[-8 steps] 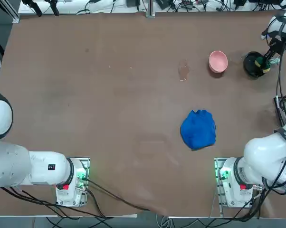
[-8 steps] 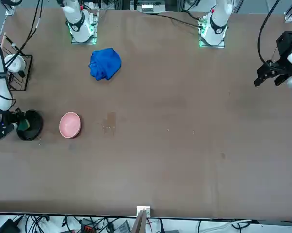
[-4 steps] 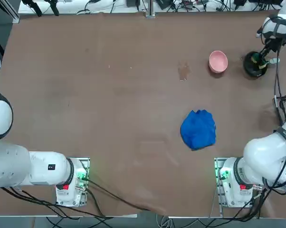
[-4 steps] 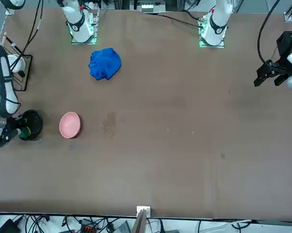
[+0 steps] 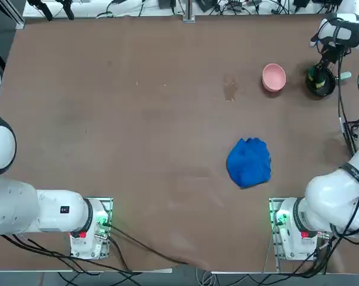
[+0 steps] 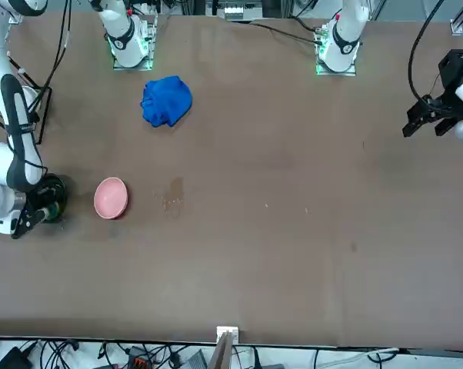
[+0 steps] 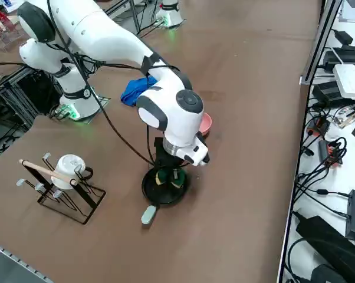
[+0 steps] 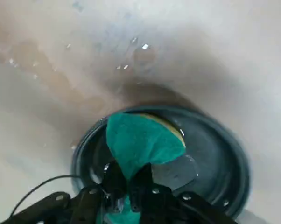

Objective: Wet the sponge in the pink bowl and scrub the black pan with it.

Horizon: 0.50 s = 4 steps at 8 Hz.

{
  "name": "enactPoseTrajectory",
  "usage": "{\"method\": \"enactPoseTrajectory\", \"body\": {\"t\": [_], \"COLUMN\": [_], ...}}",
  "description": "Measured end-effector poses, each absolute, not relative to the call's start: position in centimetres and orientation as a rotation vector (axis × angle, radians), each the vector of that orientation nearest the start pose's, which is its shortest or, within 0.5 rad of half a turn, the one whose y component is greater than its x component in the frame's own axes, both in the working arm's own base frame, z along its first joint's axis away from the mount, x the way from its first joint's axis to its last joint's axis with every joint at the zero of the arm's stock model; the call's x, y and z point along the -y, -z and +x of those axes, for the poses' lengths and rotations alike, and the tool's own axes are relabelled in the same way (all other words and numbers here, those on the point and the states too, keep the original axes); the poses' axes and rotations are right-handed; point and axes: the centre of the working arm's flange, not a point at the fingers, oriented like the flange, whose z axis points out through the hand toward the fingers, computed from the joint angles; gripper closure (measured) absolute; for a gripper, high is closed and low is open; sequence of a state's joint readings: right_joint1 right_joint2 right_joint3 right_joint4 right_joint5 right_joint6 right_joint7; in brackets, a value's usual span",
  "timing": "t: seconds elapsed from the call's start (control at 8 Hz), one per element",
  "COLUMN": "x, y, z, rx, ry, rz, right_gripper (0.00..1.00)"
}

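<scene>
The black pan (image 5: 322,87) sits at the table's far right, its pale handle (image 7: 148,214) pointing toward the right edge. My right gripper (image 8: 129,179) is inside the pan and shut on the sponge (image 8: 141,139), whose green face and yellow layer press against the wet pan floor (image 8: 210,154). In the right side view the sponge (image 7: 169,178) shows under the wrist, over the pan (image 7: 160,192). The pink bowl (image 5: 274,77) stands just left of the pan, apart from it; it also appears in the front view (image 6: 111,197).
A crumpled blue cloth (image 5: 249,162) lies nearer the robot, left of the right arm's base. A wire rack with a white mug (image 7: 65,177) stands near the table's right edge. A damp stain (image 5: 230,89) marks the table left of the bowl.
The right gripper has slid the sponge across the pan toward the bowl side, with the wrist swinging toward the table's far edge. Bowl and cloth have not moved.
</scene>
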<state>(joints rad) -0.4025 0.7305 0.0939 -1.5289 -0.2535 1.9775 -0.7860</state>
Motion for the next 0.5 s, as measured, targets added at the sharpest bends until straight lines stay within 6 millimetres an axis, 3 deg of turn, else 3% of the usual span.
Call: {"method": "enactPoseTrajectory", "body": {"t": [0.25, 0.5], "x": [23.5, 24.0], "y": [-22.5, -26.4], "z": [62.4, 61.7], "rx": [0.867, 0.844], "ry": [-0.592, -0.621], "rz": [-2.912, -2.913], "right_gripper": [0.92, 0.92]}}
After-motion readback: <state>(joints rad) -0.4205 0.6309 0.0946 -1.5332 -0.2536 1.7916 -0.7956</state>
